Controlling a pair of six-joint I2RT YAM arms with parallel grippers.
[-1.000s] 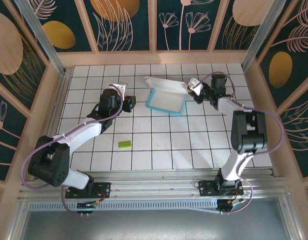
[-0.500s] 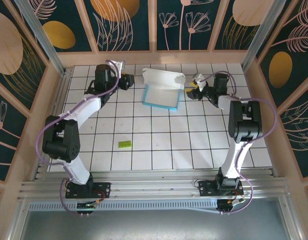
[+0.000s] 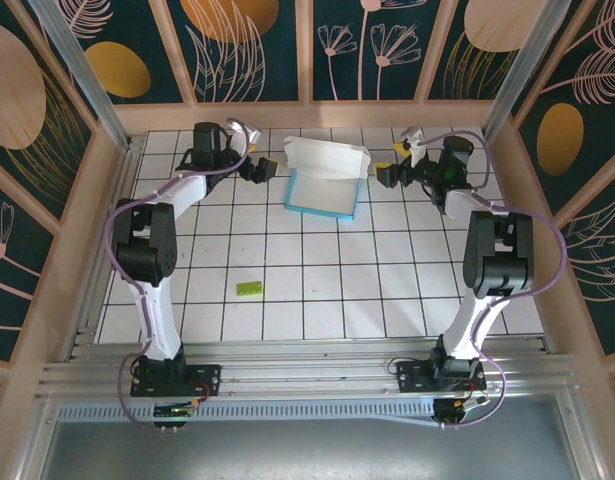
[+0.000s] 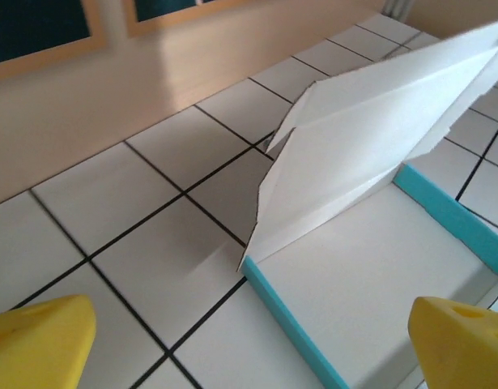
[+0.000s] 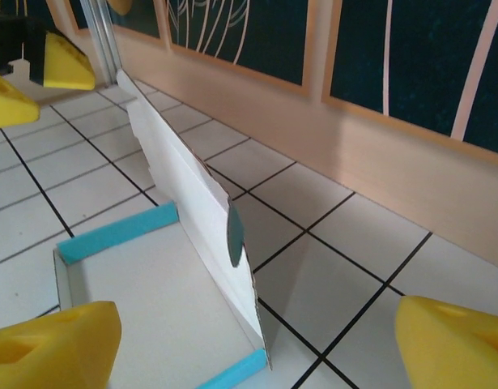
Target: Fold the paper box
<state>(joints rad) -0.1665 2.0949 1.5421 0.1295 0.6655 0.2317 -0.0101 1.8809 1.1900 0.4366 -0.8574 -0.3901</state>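
Both arms stretched far, left gripper at 9 o'clock and right gripper at 3 o'clock of the paper box, jaws spread wide, gripping nothing, box toward 12 o'clock on the tiled table, thin card, shallow blue-walled tray, white flap raised.

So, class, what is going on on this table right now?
A paper box sits mid-fold at the far side of the table. It is a shallow blue-walled tray, its white flap standing up along the far edge. The left fingers and right fingers flank it, open, holding nothing.
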